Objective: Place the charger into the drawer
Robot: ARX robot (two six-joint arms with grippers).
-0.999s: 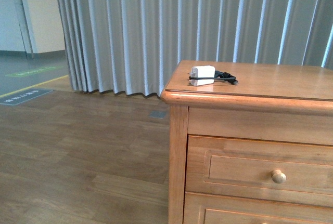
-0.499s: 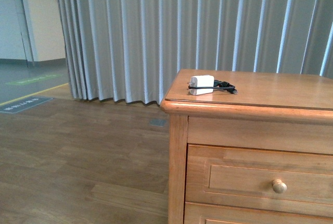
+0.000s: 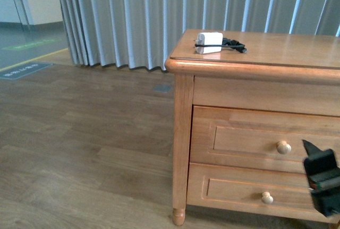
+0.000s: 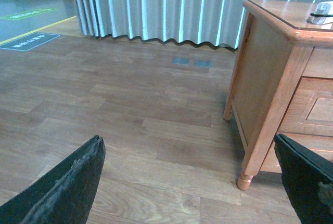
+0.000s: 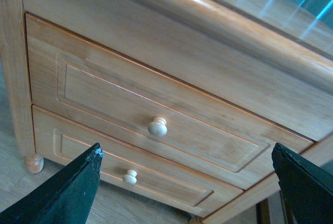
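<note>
The white charger (image 3: 209,43) with its bundled black cable lies on the wooden cabinet's top (image 3: 276,48), near its left front corner. It also shows at the edge of the left wrist view (image 4: 322,13). The top drawer (image 3: 244,138) is shut, with a round pale knob (image 3: 283,147). My right gripper (image 3: 321,178) is open and empty in front of the drawers, below and right of that knob. In the right wrist view the gripper (image 5: 187,187) faces the top drawer (image 5: 197,125) and its knob (image 5: 157,126). My left gripper (image 4: 190,193) is open and empty above the floor, left of the cabinet.
A similar lower drawer (image 3: 234,192) with its own knob (image 3: 267,198) sits under the top one. The cabinet's front leg (image 3: 179,215) stands on the wood floor (image 3: 79,149). Grey curtains (image 3: 133,16) hang behind.
The front view has dropped lower, so the lower drawer, the cabinet's foot and my right gripper have come into view. The charger lies in the same place on the cabinet.
</note>
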